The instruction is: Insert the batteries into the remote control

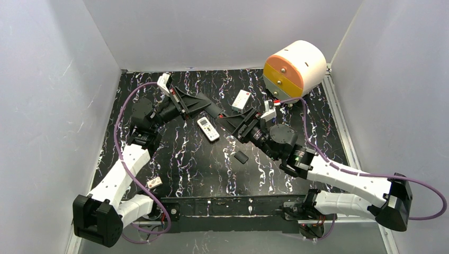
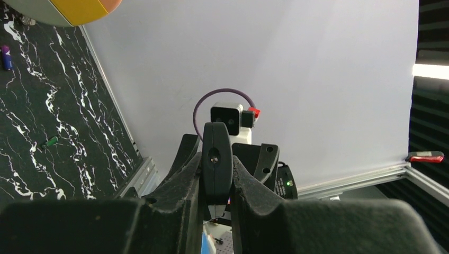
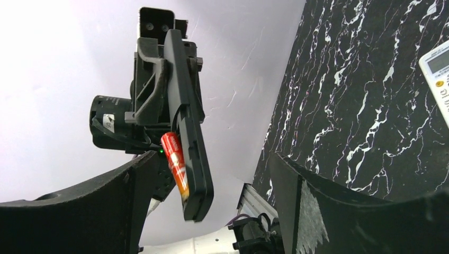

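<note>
From above, the two arms reach in toward each other over the marbled black bench (image 1: 180, 164), and the left tool (image 1: 212, 110) and right tool (image 1: 229, 126) meet tip to tip just behind the remote control (image 1: 208, 129). The remote lies flat on the bench, screen and buttons up, untouched. A white box (image 1: 241, 100) sits near it toward the back, and an orange and white drum (image 1: 295, 66) stands in the far right corner

The overhead view hides what the left tool carries; the right wrist camera shows it. There the left tool is clenched on a red battery (image 3: 176, 165), which lies lengthwise along its narrow fingers and is held up off the bench. The right tool's own fingers (image 3: 127, 206) stand wide apart on either side of that tip, released, seemingly touching nothing

Only the left wrist camera picks out the loose batteries on the bench: a green battery (image 2: 50, 142) lying alone, and a dark battery (image 2: 5, 57), possibly purple, at the picture's edge well apart from it
</note>
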